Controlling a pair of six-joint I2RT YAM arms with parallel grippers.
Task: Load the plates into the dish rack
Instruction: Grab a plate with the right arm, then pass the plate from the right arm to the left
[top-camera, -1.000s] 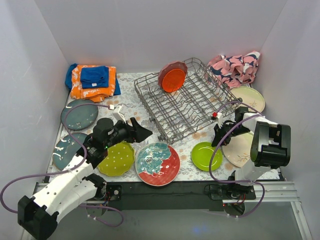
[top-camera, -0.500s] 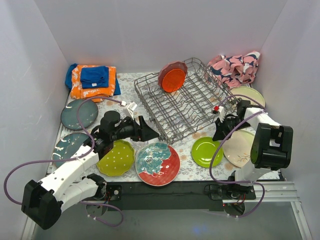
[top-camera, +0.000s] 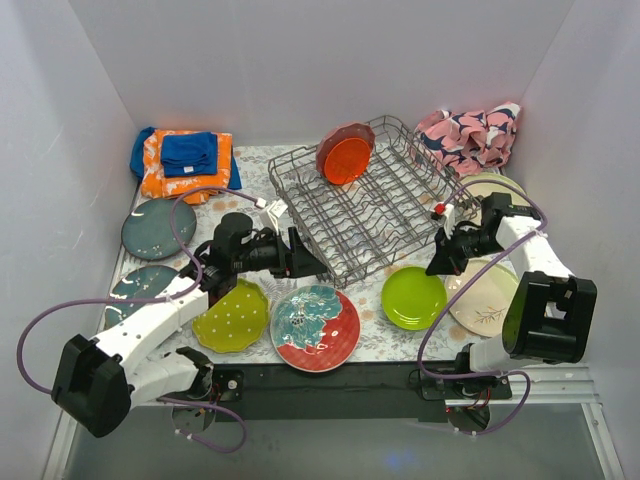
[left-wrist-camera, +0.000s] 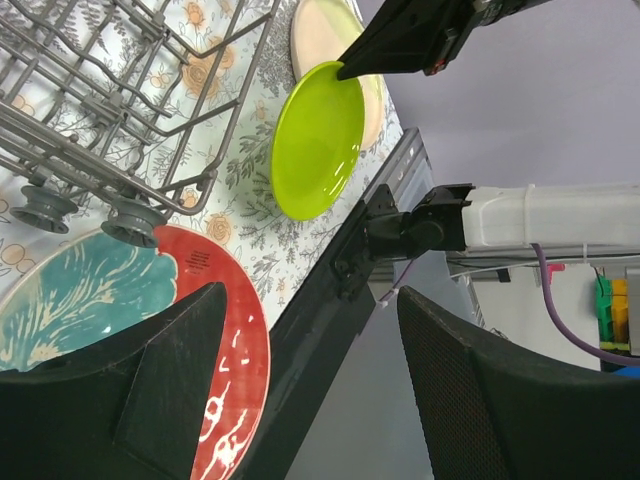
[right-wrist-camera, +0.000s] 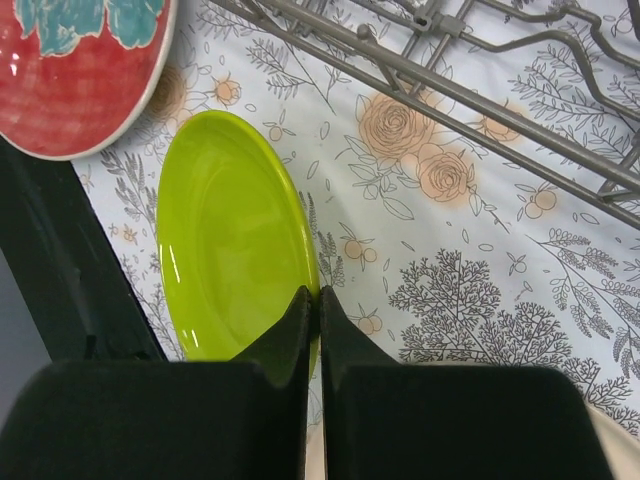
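Note:
My right gripper (top-camera: 440, 265) is shut on the rim of the lime plate (top-camera: 414, 298), which is tilted up off the mat; it shows in the right wrist view (right-wrist-camera: 235, 240) and in the left wrist view (left-wrist-camera: 318, 140). My left gripper (top-camera: 312, 268) is open and empty at the near-left corner of the grey wire dish rack (top-camera: 375, 215), above the red-teal floral plate (top-camera: 315, 327). An orange plate (top-camera: 346, 155) stands in the rack's far row. A yellow-green dotted plate (top-camera: 232, 316), two slate-blue plates (top-camera: 158, 228) and cream plates (top-camera: 485, 298) lie around.
A folded orange-blue cloth (top-camera: 185, 160) lies at the back left and a pink patterned cloth (top-camera: 470, 135) at the back right. White walls close in on three sides. The black rail (top-camera: 340, 380) runs along the near edge.
My right gripper has lifted the lime plate by its rim and tilted it, moving up and back. My left gripper has reached further right toward the rack's near corner.

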